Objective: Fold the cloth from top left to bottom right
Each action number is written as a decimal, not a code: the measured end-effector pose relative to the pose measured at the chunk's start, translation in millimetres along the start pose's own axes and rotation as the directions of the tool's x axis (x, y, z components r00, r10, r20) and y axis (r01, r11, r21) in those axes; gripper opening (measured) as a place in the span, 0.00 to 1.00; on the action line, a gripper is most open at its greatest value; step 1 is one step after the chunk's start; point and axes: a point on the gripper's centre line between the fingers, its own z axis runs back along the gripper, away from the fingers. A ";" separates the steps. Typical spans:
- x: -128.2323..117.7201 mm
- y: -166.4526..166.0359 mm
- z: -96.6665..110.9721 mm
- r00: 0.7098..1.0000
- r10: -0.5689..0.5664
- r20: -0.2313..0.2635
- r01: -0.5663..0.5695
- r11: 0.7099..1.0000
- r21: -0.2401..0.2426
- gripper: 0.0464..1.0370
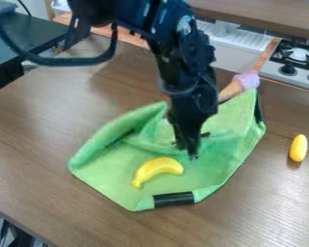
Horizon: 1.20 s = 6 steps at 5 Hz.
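The black gripper (192,150) hangs over the middle of the green cloth (125,171), just above and right of the banana, low against bunched fabric. The cloth lies crumpled on the brown table, its upper-left edge raised in a thick ridge that curls inward. A black strip marks its bottom edge and another its right side. The arm hides part of the cloth's upper middle. On the cloth's lower half rests a yellow banana (158,169).
A yellow oval object (298,148) lies on the table (47,116) to the right of the cloth. At the cloth's upper right is a wooden stick with a pinkish-purple end (247,80). A stove (298,60) stands beyond the table's far edge.
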 end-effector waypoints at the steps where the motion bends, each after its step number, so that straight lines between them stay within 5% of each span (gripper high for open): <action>1: 4.4 -17.6 1.4 1.000 0.010 0.018 -0.011 1.000 0.028 0.01; 3: 8.1 -41.6 -1.9 1.000 0.006 0.005 -0.006 0.999 0.044 0.02; 4: 11.8 -49.5 0.3 0.999 -0.048 -0.024 0.049 0.998 0.040 0.17; 6: 12.7 -52.3 -18.4 0.992 -0.039 -0.117 0.039 0.999 0.001 0.74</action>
